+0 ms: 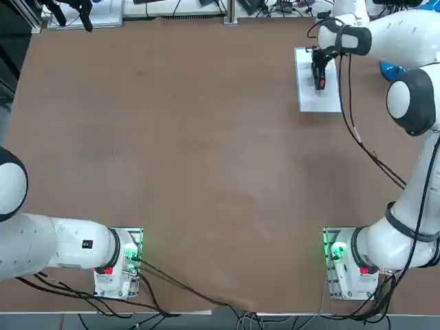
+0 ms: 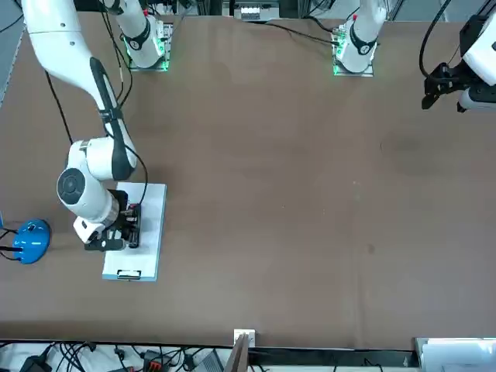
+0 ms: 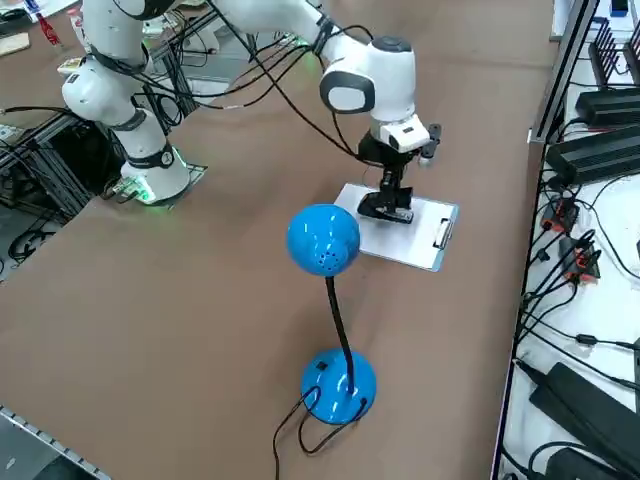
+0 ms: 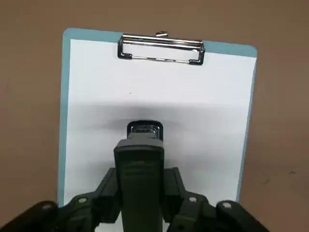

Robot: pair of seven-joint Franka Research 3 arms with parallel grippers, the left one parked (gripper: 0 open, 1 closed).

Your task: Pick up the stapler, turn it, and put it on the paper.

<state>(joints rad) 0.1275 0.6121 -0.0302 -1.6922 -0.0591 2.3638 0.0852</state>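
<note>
Right gripper (image 4: 140, 212) pinching stapler (image 4: 140, 179) over paper (image 4: 96, 96), table's far right corner. Lower gently, keep it level, release only once resting mid-sheet.

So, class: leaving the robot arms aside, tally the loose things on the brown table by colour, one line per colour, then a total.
Black: 1, the stapler in the right gripper
White: 1, the paper
Blue: 1, the desk lamp
Total: 3
</note>
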